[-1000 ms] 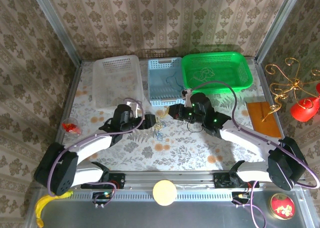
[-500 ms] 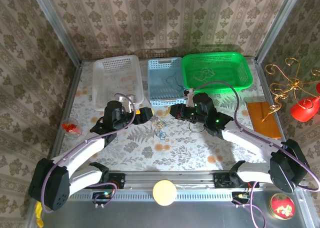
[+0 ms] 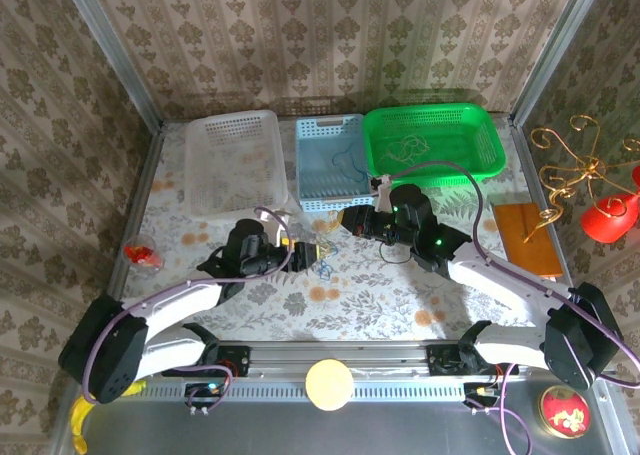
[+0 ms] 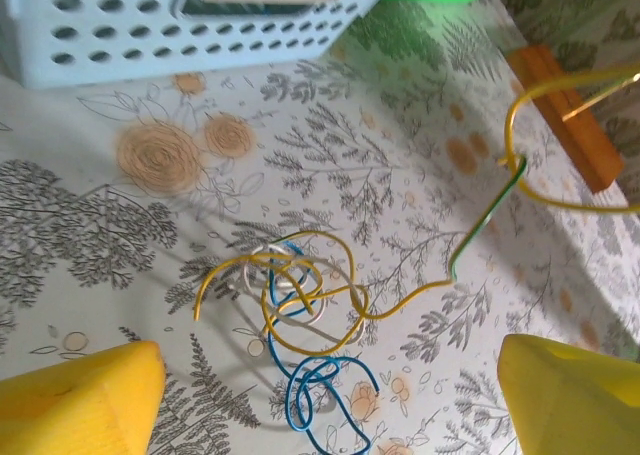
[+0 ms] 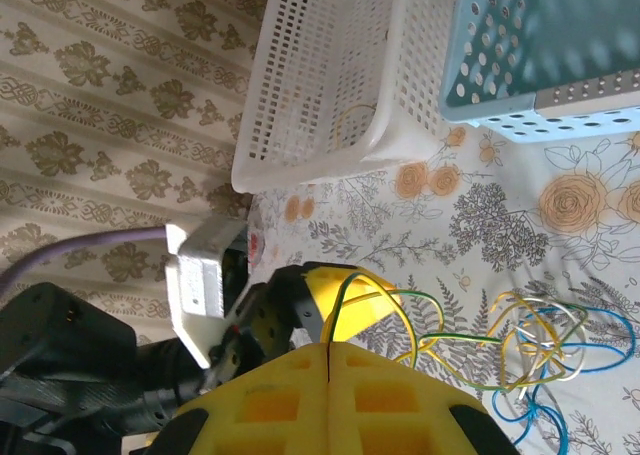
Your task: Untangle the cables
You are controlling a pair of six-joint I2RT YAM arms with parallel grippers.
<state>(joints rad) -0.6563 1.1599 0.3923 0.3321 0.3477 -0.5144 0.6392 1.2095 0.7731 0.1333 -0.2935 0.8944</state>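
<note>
My left end effector (image 4: pixel 325 400) hangs wide apart over the cables (image 4: pixel 300 305), tangled on the table (image 4: pixel 90 225) near the blue basket (image 4: pixel 120 25). My right end effector (image 5: pixel 328 370) is clamped on one yellow-green strand.

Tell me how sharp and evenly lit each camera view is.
Left wrist: cables crisp, casting soft shadows on the tablecloth, left gripper's fingers blurred in the bottom corners. Right wrist: right gripper's fingers soft up close, white basket bright but readable. Top external: evenly lit and sharp, though the cables look tiny.
</note>
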